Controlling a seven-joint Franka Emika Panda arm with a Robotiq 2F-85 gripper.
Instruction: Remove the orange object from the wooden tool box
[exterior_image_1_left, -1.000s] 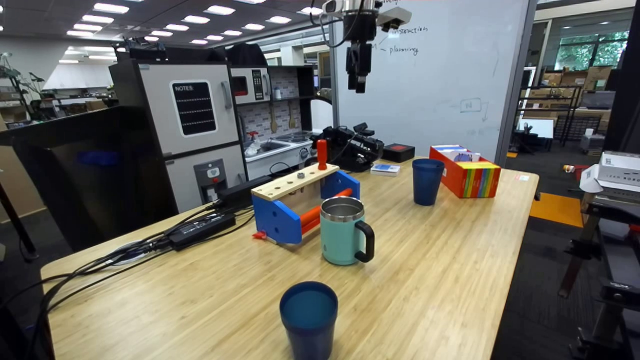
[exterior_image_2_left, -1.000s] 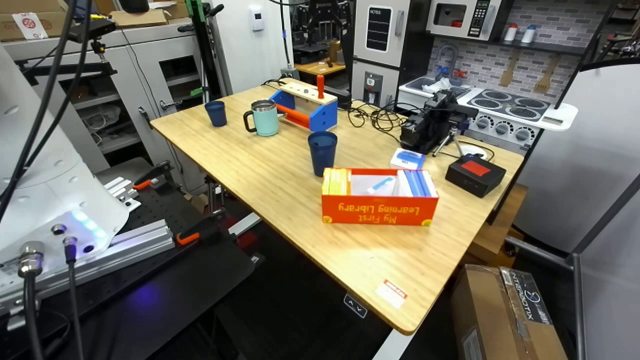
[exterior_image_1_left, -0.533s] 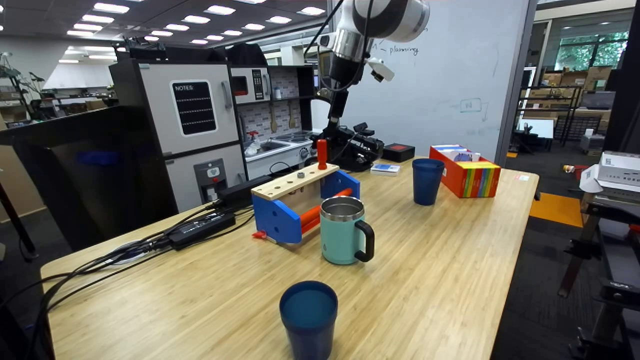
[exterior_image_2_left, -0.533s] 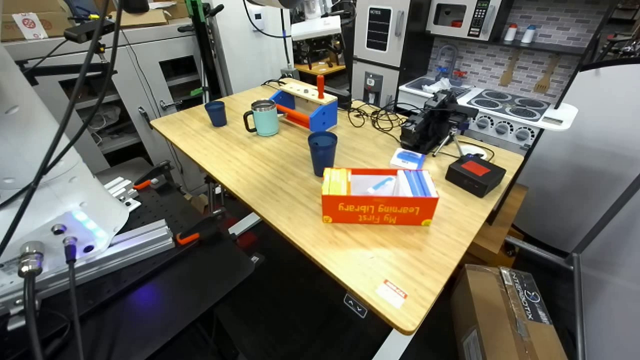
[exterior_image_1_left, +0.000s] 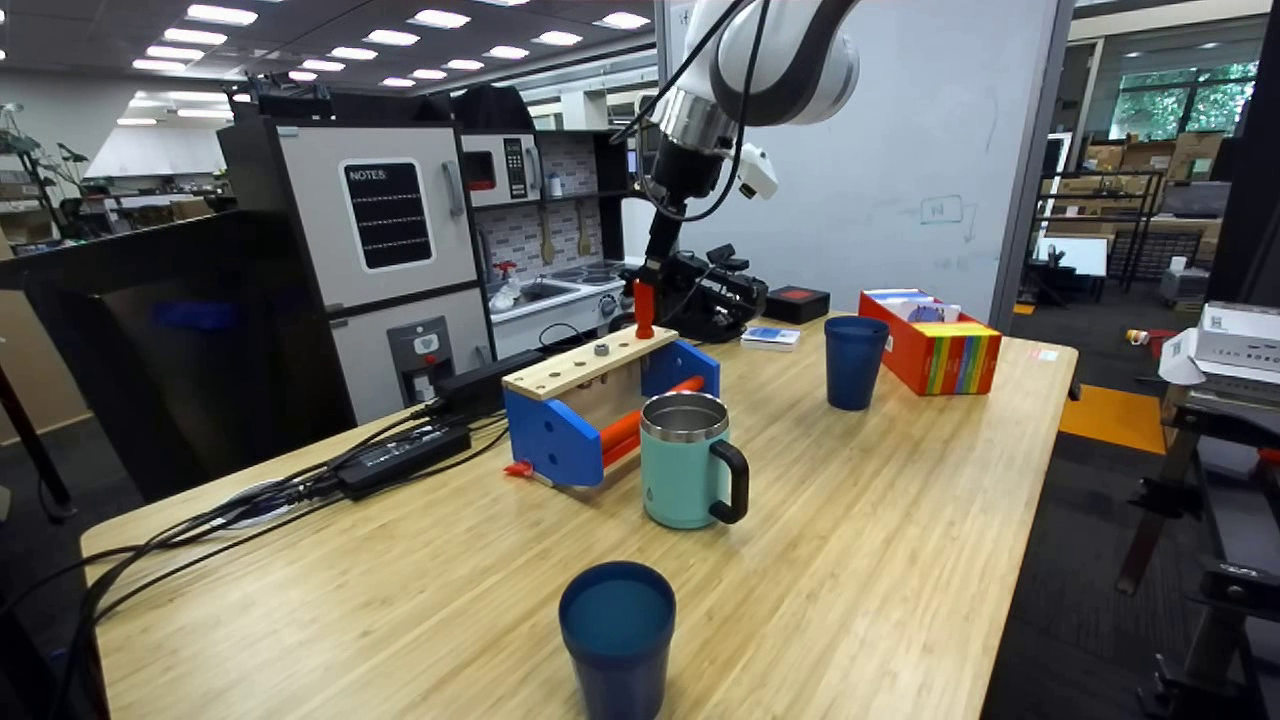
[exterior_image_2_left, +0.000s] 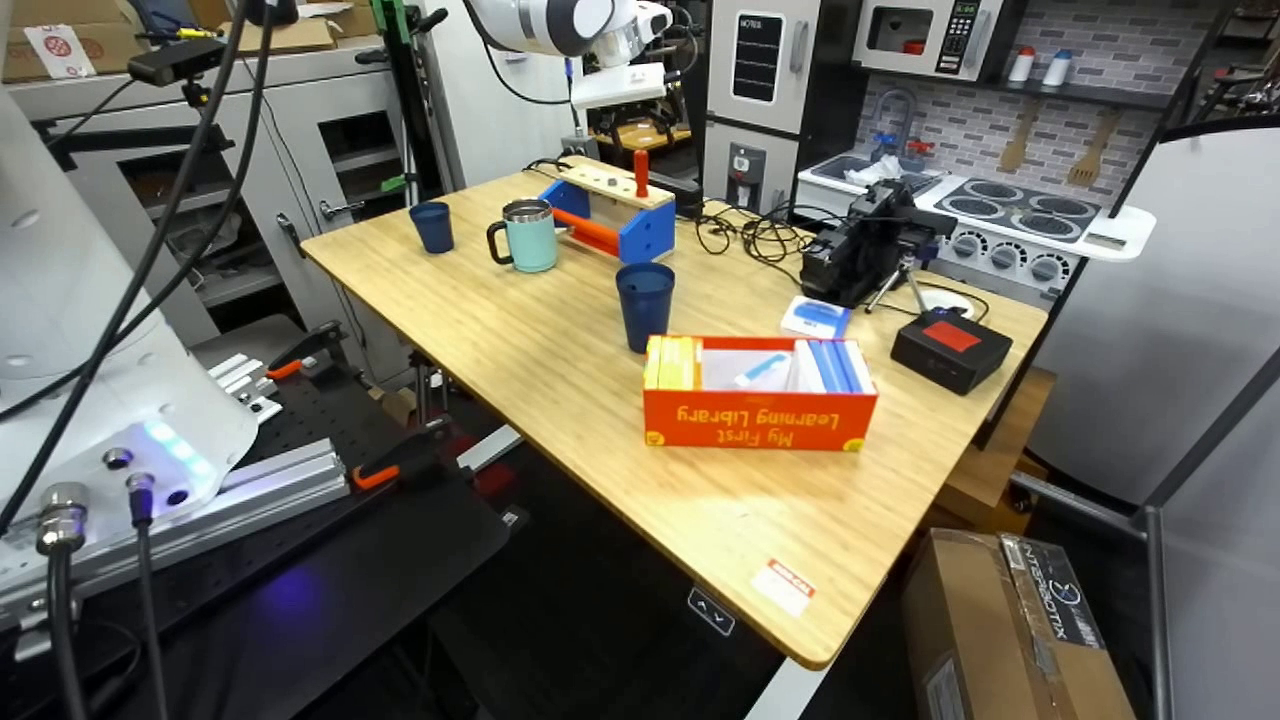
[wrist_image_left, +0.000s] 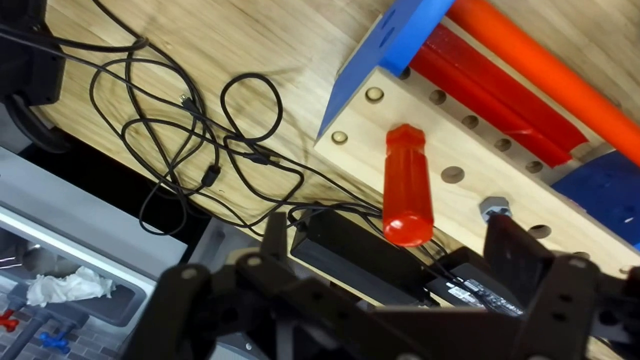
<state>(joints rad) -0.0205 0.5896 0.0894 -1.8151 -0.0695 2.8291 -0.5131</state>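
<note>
Gripper (wrist_image_left: 394, 237) spread wide, empty; orange-red peg (wrist_image_left: 407, 187) just right of centre in wrist view. Best centre, squeeze, draw straight up from wooden tool box (wrist_image_left: 445, 147).

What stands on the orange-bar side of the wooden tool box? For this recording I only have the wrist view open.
Observer: A light-green mug stands beside the wooden tool box there; whether they touch, I can't tell.
Operator: How is it turned?
Observer: Its black handle points away from the wooden tool box.
Operator: Any other drinkware?
Observer: Yes, two blue cups, both upright.
</note>
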